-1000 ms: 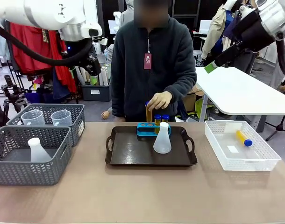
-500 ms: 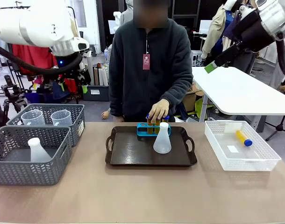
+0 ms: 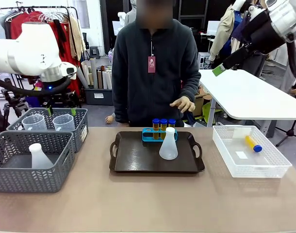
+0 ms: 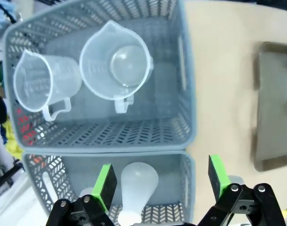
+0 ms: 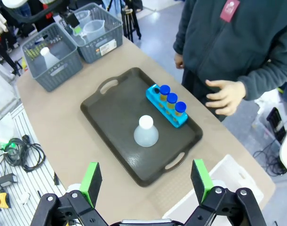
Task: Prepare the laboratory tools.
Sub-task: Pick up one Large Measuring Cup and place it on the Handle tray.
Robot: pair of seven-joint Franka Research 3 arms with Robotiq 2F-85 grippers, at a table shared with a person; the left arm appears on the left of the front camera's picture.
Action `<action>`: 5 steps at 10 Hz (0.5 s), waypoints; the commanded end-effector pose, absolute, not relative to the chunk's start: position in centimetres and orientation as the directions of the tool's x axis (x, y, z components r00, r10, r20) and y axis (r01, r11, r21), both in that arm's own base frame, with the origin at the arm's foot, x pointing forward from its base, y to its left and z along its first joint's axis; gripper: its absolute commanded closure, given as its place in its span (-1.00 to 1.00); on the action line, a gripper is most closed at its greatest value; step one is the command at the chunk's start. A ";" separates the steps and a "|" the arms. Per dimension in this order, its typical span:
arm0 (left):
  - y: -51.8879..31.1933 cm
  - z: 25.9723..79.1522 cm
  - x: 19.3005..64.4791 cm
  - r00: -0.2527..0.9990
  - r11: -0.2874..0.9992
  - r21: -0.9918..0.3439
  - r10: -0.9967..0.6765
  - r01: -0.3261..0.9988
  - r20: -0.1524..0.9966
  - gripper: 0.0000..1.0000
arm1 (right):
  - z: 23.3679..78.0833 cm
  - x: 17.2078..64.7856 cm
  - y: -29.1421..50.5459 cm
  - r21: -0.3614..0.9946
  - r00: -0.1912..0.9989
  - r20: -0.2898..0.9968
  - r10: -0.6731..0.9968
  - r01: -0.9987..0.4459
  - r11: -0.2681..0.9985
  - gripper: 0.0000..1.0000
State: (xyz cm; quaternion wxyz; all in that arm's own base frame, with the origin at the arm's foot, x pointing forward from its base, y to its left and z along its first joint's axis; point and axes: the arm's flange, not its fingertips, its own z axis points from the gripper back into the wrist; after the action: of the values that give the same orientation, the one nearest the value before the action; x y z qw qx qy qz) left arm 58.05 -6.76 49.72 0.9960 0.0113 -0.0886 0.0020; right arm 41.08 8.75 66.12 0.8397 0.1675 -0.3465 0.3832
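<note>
Left wrist view: left end effector (image 4: 161, 179), jaws apart, hangs above baskets (image 4: 190, 117) holding beakers (image 4: 116, 61) and a flask (image 4: 136, 181); right end effector (image 5: 146, 180), also apart, overlooks the tray (image 5: 115, 117).

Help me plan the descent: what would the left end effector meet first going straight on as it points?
Likely the conical flask in the nearer grey basket, framed by the open left end effector. Depth is unclear; that basket's rim might come first.
</note>
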 end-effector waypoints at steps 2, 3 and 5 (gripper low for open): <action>-4.9 48.1 58.4 0.979 0.999 0.039 -0.006 -0.002 0.205 -1.00 | 66.0 41.1 8.7 0.029 0.458 0.724 0.516 -0.767 0.641 -1.00; -5.4 48.2 58.9 0.979 0.998 0.057 -0.034 0.023 0.202 -1.00 | 66.0 41.1 8.7 0.029 0.458 0.724 0.516 -0.767 0.641 -1.00; -5.0 48.5 58.2 0.984 0.999 0.026 0.022 -0.027 0.178 -1.00 | 66.0 41.1 8.7 0.029 0.458 0.724 0.516 -0.767 0.641 -1.00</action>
State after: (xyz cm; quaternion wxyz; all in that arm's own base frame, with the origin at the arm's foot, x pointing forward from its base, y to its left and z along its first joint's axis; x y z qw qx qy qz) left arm 58.53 -5.11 48.10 0.9958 0.0162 -0.0903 0.0059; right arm 41.08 8.74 66.12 0.8397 0.1675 -0.3465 0.3832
